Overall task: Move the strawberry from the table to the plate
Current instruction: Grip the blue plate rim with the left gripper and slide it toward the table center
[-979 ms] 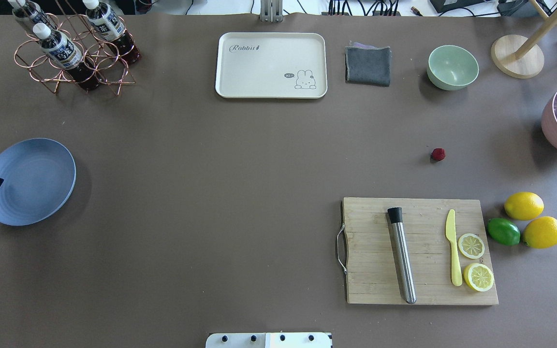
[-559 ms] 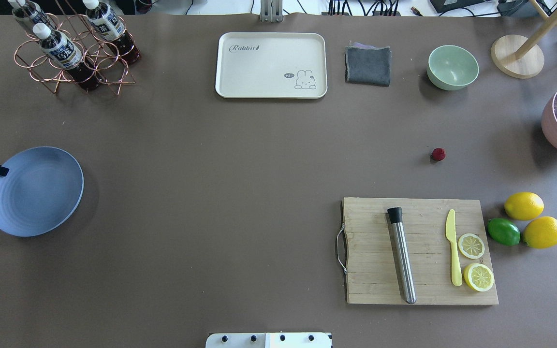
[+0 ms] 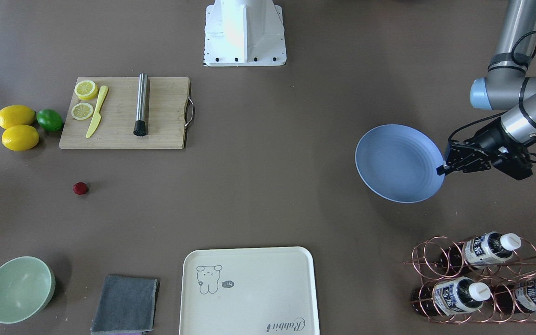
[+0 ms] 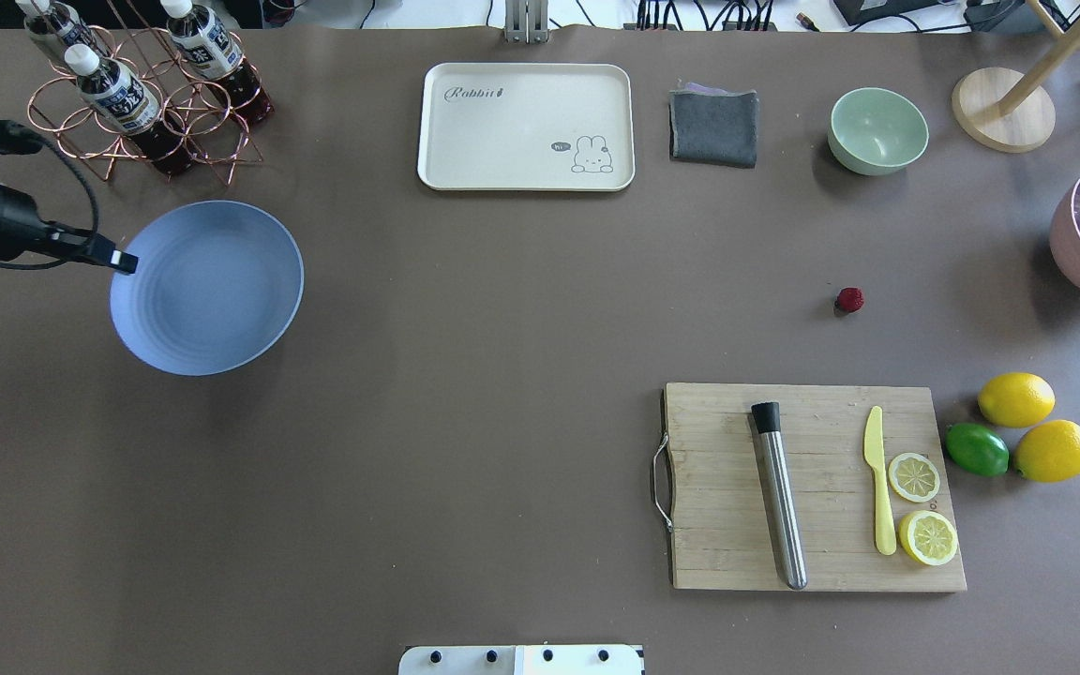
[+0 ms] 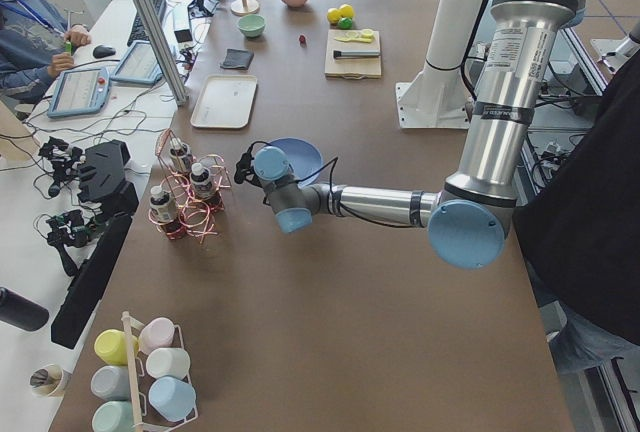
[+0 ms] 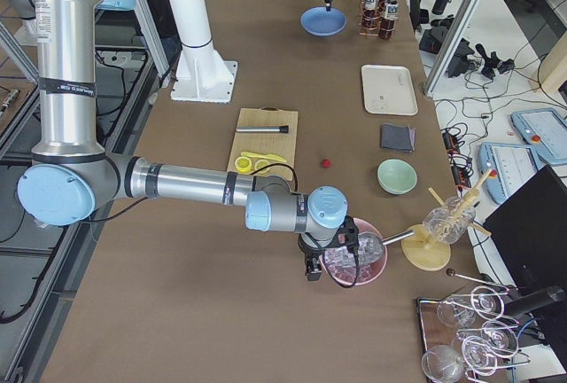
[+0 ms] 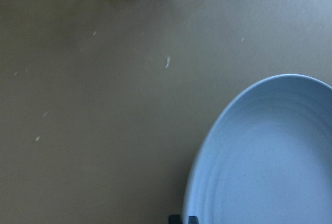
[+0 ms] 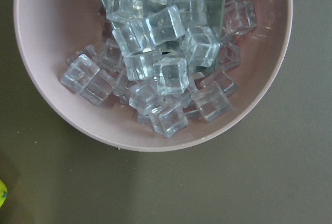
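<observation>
Over at the left edge of the bench (image 4: 465, 375), the left arm (image 3: 526, 112) reaches in and the left jaws are clamped tight on the rim of the plate (image 4: 212, 291), pinching its left side. The plate sits tilted in that grip, its shadow thrown off to one side on the bench, close to the bottle rack (image 4: 142, 103) in the far left corner. The left wrist view gets the plate's ringed blue surface in the lower right and bare bench beyond it.

Moving across, the tray (image 4: 526, 127) and cloth (image 4: 713, 127) sit along the far edge. Then there's the strawberry (image 4: 848, 300), alone on the bench's right half. It lies between the green bowl (image 4: 877, 131) at the far edge and the board (image 4: 812, 487) toward the near edge, touching neither. It is well apart from the left jaws, most of the bench lying between them.

At the right edge is the pink bowl (image 4: 1070, 239). The right arm (image 6: 186, 185) stretches out to it, and the right jaws sit at its rim, wide open. The right wrist view looks straight down on ice cubes (image 8: 161, 68) in that bowl. The strawberry lies nearer these jaws, with bare bench between it and the bowl.
</observation>
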